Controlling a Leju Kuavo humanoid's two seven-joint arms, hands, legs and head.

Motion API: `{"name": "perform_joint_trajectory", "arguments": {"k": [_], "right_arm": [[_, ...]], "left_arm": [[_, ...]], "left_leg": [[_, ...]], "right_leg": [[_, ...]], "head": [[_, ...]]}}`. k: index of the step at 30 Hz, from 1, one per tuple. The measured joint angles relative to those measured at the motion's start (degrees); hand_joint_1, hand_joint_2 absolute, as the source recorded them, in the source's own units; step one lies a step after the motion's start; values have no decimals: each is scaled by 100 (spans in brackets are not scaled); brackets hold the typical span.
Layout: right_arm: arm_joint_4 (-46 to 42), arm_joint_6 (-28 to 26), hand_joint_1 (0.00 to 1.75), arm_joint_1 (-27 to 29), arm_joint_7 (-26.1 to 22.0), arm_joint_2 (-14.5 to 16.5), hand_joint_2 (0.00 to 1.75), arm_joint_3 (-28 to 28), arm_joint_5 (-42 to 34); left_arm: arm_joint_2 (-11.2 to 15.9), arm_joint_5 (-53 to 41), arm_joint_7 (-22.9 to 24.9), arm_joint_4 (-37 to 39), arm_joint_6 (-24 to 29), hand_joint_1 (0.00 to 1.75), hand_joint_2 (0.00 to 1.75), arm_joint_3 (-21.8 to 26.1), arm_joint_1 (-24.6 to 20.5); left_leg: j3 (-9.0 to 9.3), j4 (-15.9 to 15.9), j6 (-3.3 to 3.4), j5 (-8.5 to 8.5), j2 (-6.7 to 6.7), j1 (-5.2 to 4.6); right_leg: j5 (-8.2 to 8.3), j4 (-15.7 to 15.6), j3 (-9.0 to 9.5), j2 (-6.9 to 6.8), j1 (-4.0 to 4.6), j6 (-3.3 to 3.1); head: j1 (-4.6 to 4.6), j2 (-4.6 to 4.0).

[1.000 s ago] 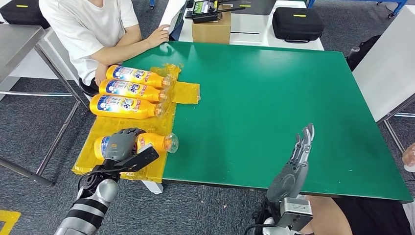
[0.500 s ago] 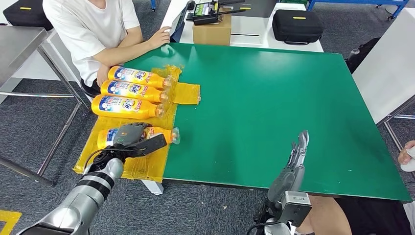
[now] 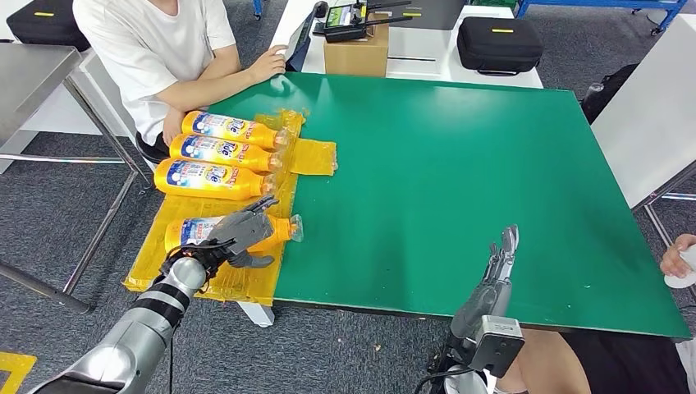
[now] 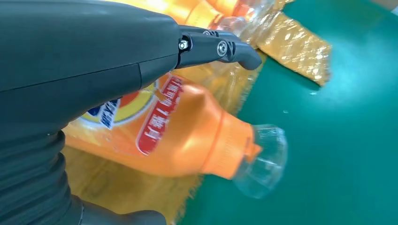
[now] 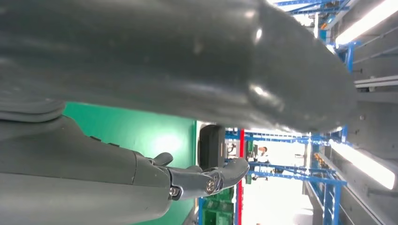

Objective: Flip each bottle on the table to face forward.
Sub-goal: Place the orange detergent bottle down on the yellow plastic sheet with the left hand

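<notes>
Four orange detergent bottles lie on their sides on a yellow mat [image 3: 313,156] at the left end of the green table [image 3: 460,164]. The three far ones [image 3: 230,127] [image 3: 220,149] [image 3: 209,176] show their blue and white labels upward. The nearest bottle [image 3: 190,230] also shows its label, with its clear cap [image 3: 293,228] pointing right. My left hand [image 3: 240,233] lies over this bottle's neck end, fingers spread and straight, not wrapped around it. The left wrist view shows my left hand [image 4: 94,56] stretched above the bottle [image 4: 187,136]. My right hand [image 3: 497,271] stands open at the table's near edge, holding nothing.
A person in a white shirt [image 3: 156,41] sits at the far left corner, forearms beside the far bottles. A cardboard box [image 3: 355,51] and a black case [image 3: 497,41] stand behind the table. Another person's hand [image 3: 678,261] is at the right edge.
My left hand was closed around the nearest bottle; its fingers have now spread and let go, and the bottle's label shows upward. My right hand has sunk slightly.
</notes>
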Motion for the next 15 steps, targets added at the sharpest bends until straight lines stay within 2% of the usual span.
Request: {"name": "perform_joint_trajectory", "arguments": {"k": [4, 8, 11, 15], "right_arm": [[-47, -332, 0, 25, 0, -35, 0, -9, -31], [-188, -973, 0, 96, 0, -46, 175, 3, 307], [-194, -1251, 0, 130, -3, -42, 175, -1, 1020], [-191, -1272, 0, 132, -6, -28, 175, -4, 1178]], "left_arm": [[-136, 753, -195, -1165, 296, 0, 175, -259, 724], [-556, 2147, -735, -2776, 1171, 0, 175, -564, 1707], [-869, 3170, -1027, -3469, 1676, 0, 175, -690, 2194], [-956, 3494, -1093, -3630, 1767, 0, 175, -727, 2314]], "left_leg": [[-12, 1, 1, -1, 4, -4], [-28, 2, 10, -14, 6, -16], [-27, 2, 17, -31, 9, -23], [-27, 2, 17, -34, 9, -23]], "right_leg": [[1, -1, -14, 1, -4, 1], [-4, -8, -25, 1, -14, 10], [-13, -12, -27, 2, -21, 24], [-14, -12, -27, 2, -21, 23]], "head": [[1, -1], [2, 0], [-2, 0], [-3, 0]]}}
